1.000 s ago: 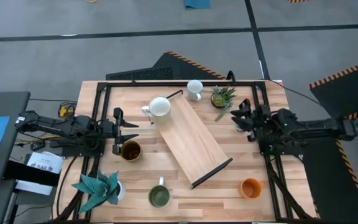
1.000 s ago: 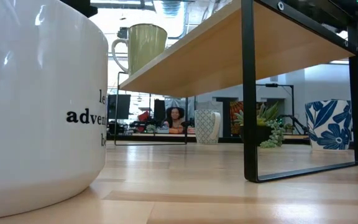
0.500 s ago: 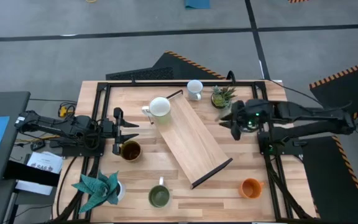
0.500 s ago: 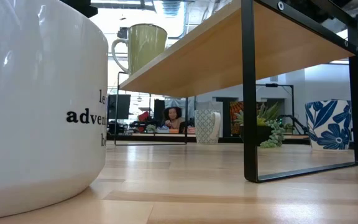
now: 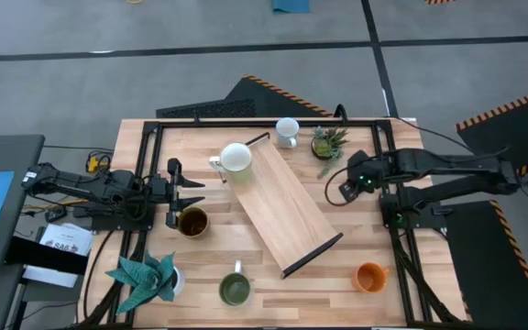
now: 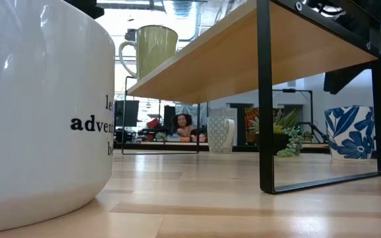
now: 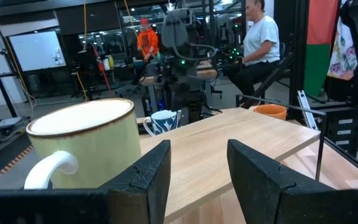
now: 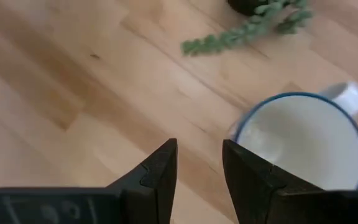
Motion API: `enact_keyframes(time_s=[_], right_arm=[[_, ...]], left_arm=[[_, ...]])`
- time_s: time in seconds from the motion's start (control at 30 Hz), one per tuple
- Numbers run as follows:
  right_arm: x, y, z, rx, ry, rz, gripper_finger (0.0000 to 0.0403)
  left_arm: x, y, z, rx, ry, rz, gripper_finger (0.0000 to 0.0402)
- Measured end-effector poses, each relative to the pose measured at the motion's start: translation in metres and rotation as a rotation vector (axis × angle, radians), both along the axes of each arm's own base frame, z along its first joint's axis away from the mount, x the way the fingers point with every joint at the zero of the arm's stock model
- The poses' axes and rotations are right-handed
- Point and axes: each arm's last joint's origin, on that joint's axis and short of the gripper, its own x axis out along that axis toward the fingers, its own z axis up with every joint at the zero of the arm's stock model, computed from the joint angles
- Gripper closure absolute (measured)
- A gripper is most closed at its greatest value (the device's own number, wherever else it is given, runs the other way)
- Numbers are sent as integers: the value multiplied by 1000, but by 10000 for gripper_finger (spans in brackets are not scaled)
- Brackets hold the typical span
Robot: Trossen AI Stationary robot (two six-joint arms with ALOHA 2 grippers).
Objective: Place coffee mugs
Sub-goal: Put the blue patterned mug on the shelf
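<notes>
From above, the right end effector hovers over the white blue-rimmed ceramic mug near the spiky potted plant. Its wrist view shows released fingers beside that mug; centre over the rim before descending

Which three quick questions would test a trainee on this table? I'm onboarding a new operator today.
1. True or false: the cream ceramic mug stands on the raised wooden shelf.
2. Which mug is closest to the open right gripper?
A. the orange mug
B. the white mug with a blue rim
C. the green mug
3. Fill in: the left gripper, near the dark brown mug, has its fingers ____.

Key: 1 true; 2 B; 3 open.
</notes>
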Motion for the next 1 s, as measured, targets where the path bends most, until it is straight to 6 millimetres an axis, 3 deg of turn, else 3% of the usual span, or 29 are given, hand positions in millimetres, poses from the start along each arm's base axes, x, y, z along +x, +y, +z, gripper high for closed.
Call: enact_keyframes(time_s=[0.2,0.8,0.9,1.0], right_arm=[[0,-3,-10,9,141,-87,248],[33,-8,-49,-26,404,-72,249],[36,-9,-55,-26,444,-48,268],[38,-8,-57,-29,471,-8,322]], left_arm=[[0,0,0,-5,0,0,258],[0,0,-1,-14,6,-2,258],[0,0,-1,-13,6,-2,258],[0,0,-1,-13,6,-2,258]])
